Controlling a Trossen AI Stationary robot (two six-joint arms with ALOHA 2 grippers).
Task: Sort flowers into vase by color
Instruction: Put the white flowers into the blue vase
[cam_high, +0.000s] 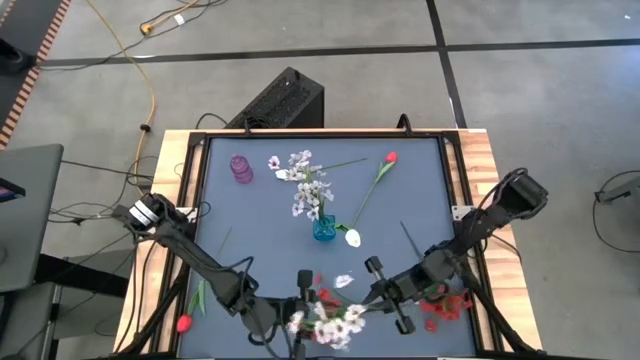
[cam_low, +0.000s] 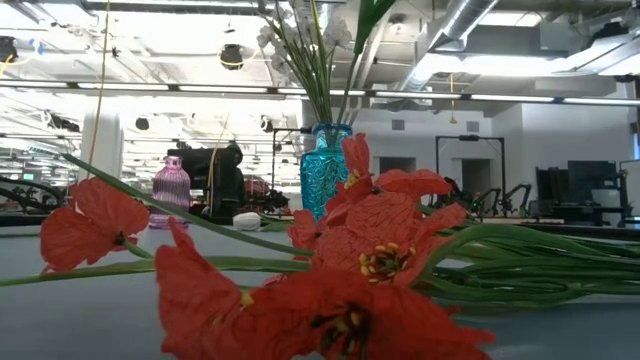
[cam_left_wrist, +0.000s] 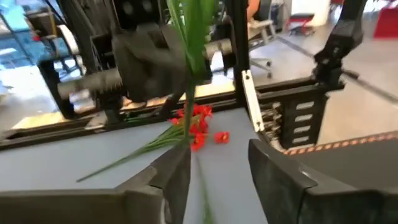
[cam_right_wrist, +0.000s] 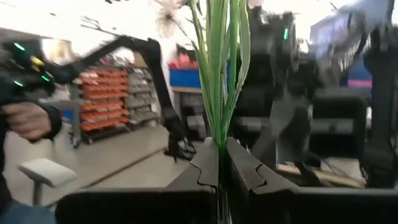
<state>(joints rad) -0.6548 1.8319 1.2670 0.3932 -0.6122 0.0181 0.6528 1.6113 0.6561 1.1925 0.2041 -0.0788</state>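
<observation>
Grey tabletop near edge, right claw (cam_right_wrist: 222, 163) clamping white spray (cam_high: 328, 326), left claw (cam_left_wrist: 219, 167) parted

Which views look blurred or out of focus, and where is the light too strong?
Low view: the red flowers nearest the lens are soft, the blue vase behind is sharper, and the ceiling lights glare. Left wrist view: smeared throughout, including the green stems. Right wrist view: background blurred, top washed out bright. High view: evenly lit and sharp.

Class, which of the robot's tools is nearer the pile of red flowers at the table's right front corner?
The right tool, just left of the red flowers; the left tool sits farther left.
</observation>
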